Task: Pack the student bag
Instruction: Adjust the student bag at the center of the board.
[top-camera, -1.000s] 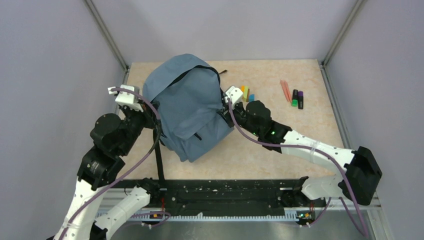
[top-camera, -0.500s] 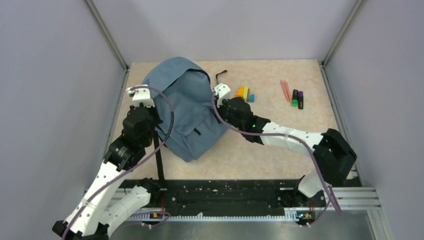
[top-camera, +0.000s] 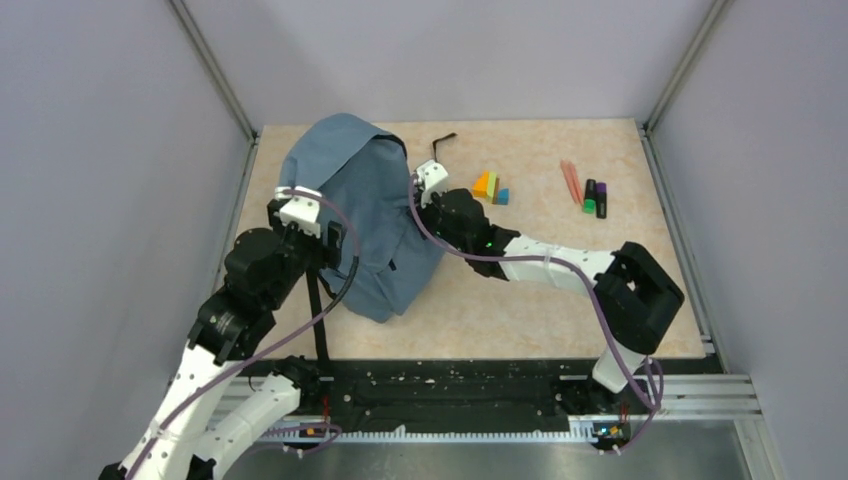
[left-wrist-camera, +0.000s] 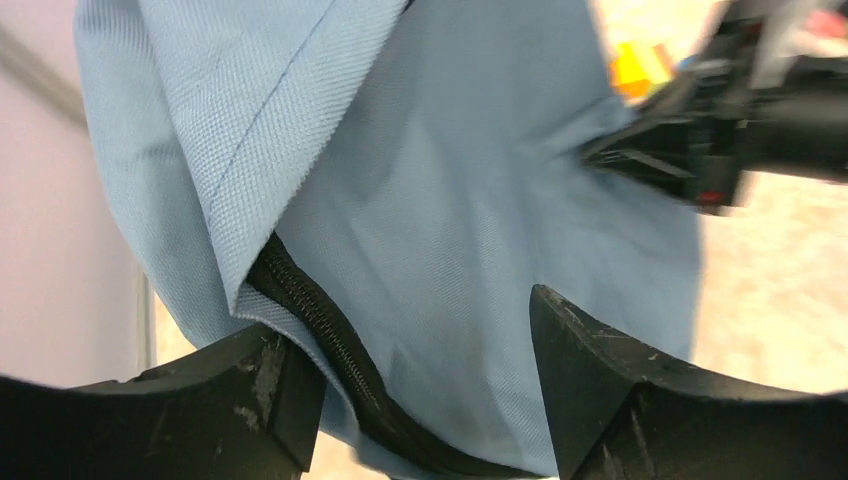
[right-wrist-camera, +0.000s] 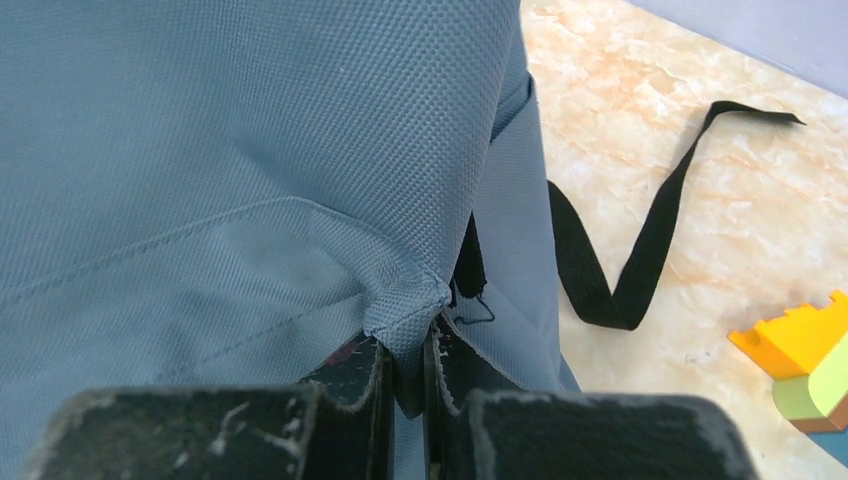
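The student bag (top-camera: 365, 215) is a dusty-blue backpack bunched up at the table's back left. My right gripper (top-camera: 421, 203) is at its right side, shut on a folded fabric corner (right-wrist-camera: 410, 315) of the bag; in the right wrist view my right gripper (right-wrist-camera: 428, 372) has its jaws pressed together on that fold. My left gripper (top-camera: 322, 243) is at the bag's left side. In the left wrist view my left gripper (left-wrist-camera: 425, 395) stands open, with blue cloth and the black zipper (left-wrist-camera: 320, 335) between its fingers, which do not pinch it.
Coloured blocks (top-camera: 490, 187) lie right of the bag, with orange pencils (top-camera: 571, 180) and markers (top-camera: 595, 198) further right. One black strap (top-camera: 443, 143) trails behind the bag and another (top-camera: 318, 320) runs toward the near rail. Grey walls close in left and right.
My left gripper has opened and let go of the bag's cloth. My right arm has moved left and inward, and the bag is squeezed narrower and taller.
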